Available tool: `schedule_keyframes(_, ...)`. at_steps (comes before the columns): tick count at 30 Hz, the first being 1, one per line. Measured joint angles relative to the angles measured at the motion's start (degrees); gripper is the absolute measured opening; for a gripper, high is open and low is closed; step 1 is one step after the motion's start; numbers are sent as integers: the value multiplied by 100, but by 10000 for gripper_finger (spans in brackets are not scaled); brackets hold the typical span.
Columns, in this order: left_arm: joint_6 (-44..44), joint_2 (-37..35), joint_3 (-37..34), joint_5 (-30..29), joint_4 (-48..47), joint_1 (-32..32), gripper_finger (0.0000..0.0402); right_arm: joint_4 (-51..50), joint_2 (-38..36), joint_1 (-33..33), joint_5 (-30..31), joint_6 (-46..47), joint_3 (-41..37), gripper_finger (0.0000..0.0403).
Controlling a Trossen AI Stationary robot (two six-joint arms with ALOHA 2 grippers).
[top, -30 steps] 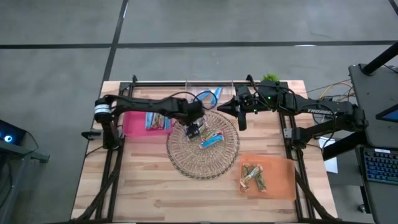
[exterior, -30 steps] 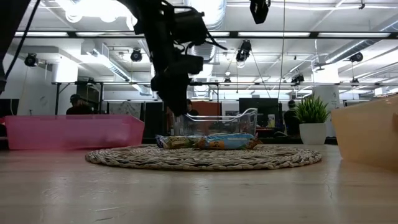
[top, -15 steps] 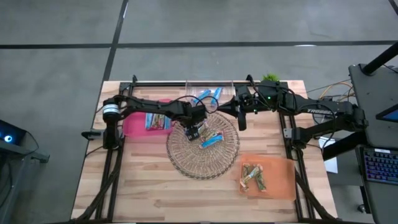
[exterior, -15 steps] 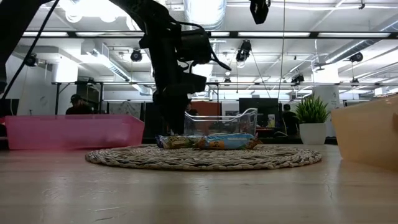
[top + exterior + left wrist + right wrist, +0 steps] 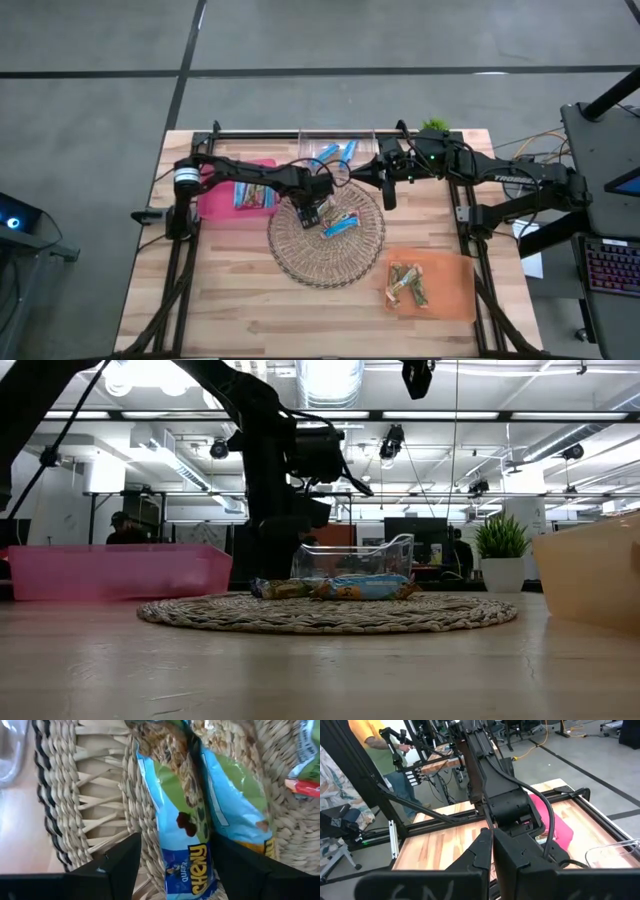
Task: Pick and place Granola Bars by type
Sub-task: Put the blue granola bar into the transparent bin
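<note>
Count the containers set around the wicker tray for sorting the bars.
3: a pink bin on the left arm's side, a clear bin at the table's far edge, and an orange bin toward the near right corner. None looks hidden.

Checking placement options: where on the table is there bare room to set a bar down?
Bare wood lies along the table's near edge, left of the orange bin, below the pink bin. Crowded: the wicker tray's far side, where the open left gripper straddles a blue Chewy bar.
</note>
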Motion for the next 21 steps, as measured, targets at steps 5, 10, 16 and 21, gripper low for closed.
schedule_keyframes(5, -25, 64, 5, 25, 8, 0, 219, 0, 0, 0, 2, -20, 0, 9)
schedule_keyframes(10, -57, 99, 13, 153, -28, -1, 183, 0, 0, 0, 1, -20, 0, 9)
schedule_keyframes(16, -124, 101, 13, 238, -38, -2, 109, 2, 0, 0, 0, -85, 0, 9)
schedule_keyframes(21, -162, 108, 64, 303, -120, 0, 74, 2, 0, 0, 1, -105, 0, 9)
